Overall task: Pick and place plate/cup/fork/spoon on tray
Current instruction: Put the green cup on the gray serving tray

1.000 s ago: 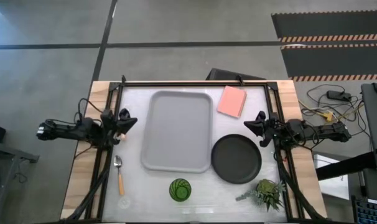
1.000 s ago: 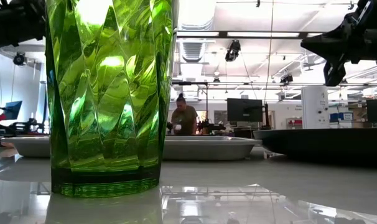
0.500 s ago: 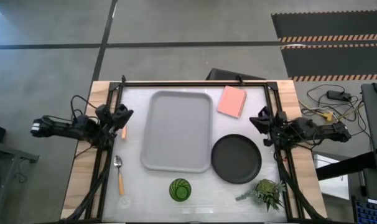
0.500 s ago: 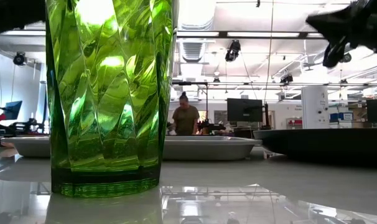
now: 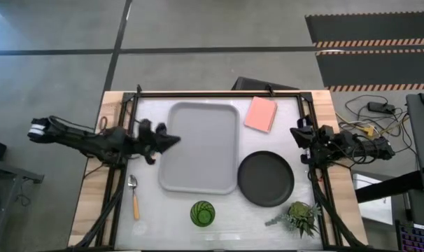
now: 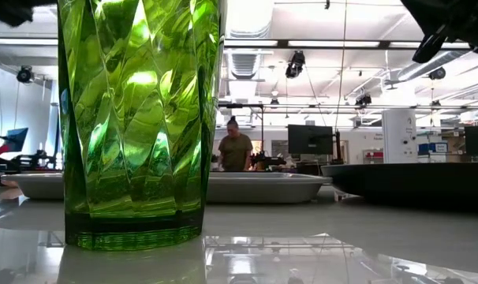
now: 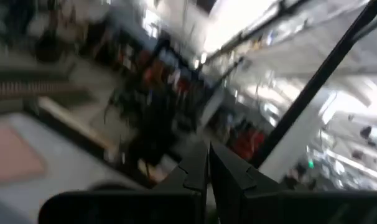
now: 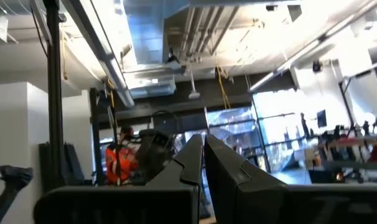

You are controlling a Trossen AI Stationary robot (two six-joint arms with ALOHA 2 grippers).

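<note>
Tray (image 5: 199, 147): light-grey, flat, nothing on it. Black plate (image 5: 266, 178) touching its right edge. Green cup (image 5: 203, 213) upright, near side. Spoon (image 5: 133, 195) left; fork not discernible.

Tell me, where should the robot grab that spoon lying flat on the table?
Probably the orange handle of the spoon, from straight above, fingers straddling it across its width. It lies flat, silver bowl pointing away from the table's front edge, so the slim straight handle offers the easiest grip. The left gripper is nearest.
</note>
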